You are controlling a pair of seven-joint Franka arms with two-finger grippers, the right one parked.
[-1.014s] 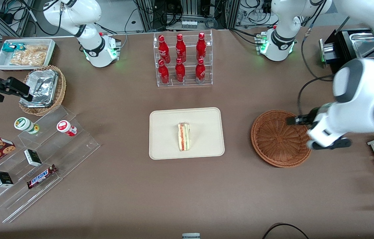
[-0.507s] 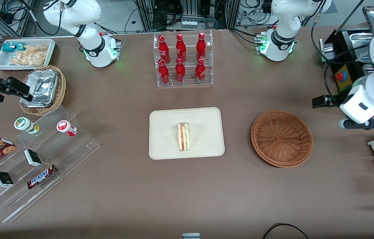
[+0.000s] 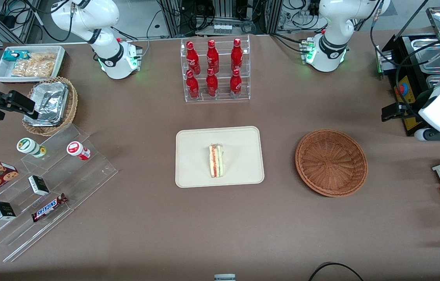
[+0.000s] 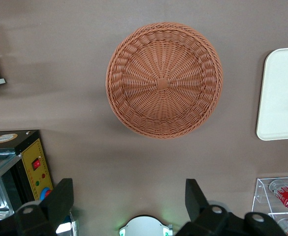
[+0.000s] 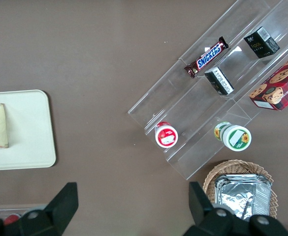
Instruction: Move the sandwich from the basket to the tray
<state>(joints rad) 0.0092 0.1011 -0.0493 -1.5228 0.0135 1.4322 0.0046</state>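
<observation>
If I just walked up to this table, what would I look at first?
Probably the sandwich, lying alone in the middle of the cream tray at the table's centre. Next, the round brown basket beside the tray, toward the working arm's end, with nothing in it. The rack of red bottles stands farther from the front camera, and the claw hangs open high above the table, near the basket.

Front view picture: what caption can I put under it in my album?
Sandwich lies on the tray, the basket sits empty, and the open pincer hangs raised near the working arm's end.
</observation>
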